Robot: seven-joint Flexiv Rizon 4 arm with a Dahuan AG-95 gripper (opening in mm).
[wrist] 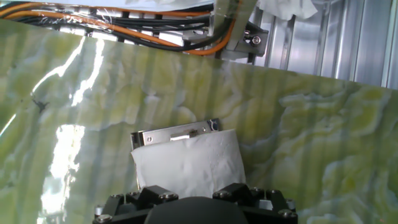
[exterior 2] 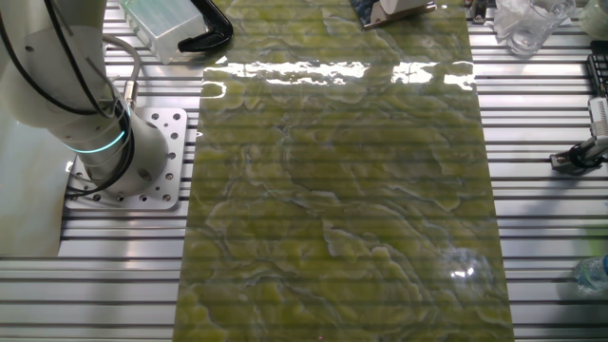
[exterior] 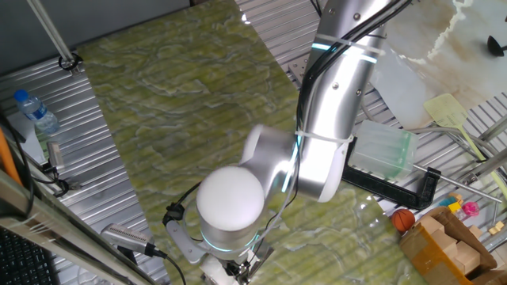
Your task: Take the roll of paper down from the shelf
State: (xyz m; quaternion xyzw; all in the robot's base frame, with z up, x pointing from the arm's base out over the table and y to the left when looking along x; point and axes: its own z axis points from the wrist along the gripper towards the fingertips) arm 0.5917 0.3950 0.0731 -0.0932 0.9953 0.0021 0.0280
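Observation:
In the hand view the roll of paper (wrist: 186,163), a white soft cylinder, lies on the shelf (wrist: 176,132), of which only a shiny metal strip with screws shows behind it. Both rest on the green marbled mat (wrist: 311,124). My gripper (wrist: 191,188) is right at the near end of the roll; its two black finger blocks (wrist: 151,194) overlap the roll's lower edge. The fingertips are hidden, so the frames do not show whether the gripper grips the roll. In one fixed view the hand (exterior: 238,269) sits low at the bottom edge, and it hides part of the roll and the shelf.
Orange and black cables (wrist: 124,22) and a metal bracket (wrist: 249,38) run along the mat's far edge. A translucent plastic box (exterior: 382,150) and a black clamp (exterior: 396,188) lie at the right, a cardboard box (exterior: 447,241) beyond. A water bottle (exterior: 36,111) lies at the left.

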